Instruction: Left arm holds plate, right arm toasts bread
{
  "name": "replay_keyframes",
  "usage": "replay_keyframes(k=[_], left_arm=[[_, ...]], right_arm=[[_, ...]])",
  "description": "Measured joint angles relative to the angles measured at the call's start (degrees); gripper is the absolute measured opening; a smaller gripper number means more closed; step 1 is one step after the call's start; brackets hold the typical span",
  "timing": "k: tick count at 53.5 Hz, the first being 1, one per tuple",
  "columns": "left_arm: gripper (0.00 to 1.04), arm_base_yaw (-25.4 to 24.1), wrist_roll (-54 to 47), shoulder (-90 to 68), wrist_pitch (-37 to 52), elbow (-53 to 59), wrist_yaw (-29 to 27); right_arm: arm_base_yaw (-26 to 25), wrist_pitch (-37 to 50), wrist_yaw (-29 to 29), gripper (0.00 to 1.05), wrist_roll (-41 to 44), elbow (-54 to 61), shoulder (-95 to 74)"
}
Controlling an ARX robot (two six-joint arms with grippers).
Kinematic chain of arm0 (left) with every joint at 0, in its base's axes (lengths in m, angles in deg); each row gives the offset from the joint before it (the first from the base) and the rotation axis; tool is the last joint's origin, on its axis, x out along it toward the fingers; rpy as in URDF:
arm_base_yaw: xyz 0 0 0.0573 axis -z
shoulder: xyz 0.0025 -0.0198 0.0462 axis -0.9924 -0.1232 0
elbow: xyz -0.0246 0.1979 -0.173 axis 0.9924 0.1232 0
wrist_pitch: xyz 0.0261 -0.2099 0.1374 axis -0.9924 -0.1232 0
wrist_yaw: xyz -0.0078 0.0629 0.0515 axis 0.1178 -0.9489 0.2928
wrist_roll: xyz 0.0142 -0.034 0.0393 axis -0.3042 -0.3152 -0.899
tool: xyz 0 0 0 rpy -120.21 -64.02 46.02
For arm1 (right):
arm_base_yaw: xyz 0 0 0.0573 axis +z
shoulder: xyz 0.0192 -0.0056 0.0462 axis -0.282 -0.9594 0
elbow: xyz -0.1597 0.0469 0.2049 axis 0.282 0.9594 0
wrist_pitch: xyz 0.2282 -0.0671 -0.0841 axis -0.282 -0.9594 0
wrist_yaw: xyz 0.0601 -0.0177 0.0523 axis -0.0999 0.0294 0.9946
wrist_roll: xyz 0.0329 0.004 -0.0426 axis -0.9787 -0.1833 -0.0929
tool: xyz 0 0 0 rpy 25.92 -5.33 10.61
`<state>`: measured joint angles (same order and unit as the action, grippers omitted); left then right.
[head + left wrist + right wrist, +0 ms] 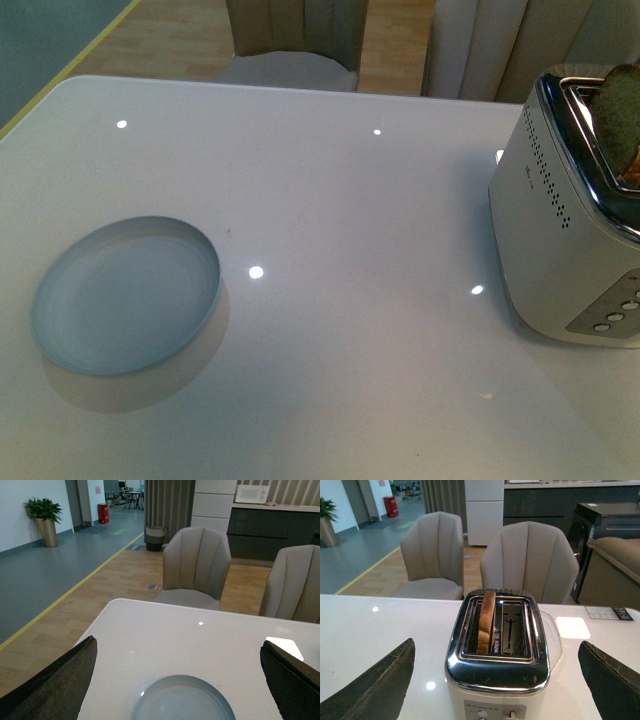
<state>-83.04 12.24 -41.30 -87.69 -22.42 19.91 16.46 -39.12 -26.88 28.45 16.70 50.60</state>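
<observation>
The pale blue-grey plate [125,295] lies empty on the white table at the front left. In the left wrist view it [182,700] sits below and between the black fingers [60,682] of my left gripper [180,680], which is open and empty, short of the plate. The bread slice [620,115] stands upright in a slot of the white and chrome toaster [570,210] at the right. In the right wrist view the bread [486,622] fills one slot of the toaster [497,680]; the other slot is empty. My right gripper [497,680] is open, its fingers on either side, short of the toaster.
The white glossy table [350,220] carries the plate and the toaster. Beige chairs [197,565] stand behind its far edge. A white card [572,627] lies on the table behind the toaster. No arm shows in the front view.
</observation>
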Motion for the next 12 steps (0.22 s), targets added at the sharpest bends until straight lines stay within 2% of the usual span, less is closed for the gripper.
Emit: replay_keyframes(k=[12], left_arm=[[0.98, 0.0, 0.0, 0.0, 0.0, 0.0, 0.0]], right_arm=[[0.0, 0.0, 0.0, 0.96, 0.0, 0.0, 0.0]])
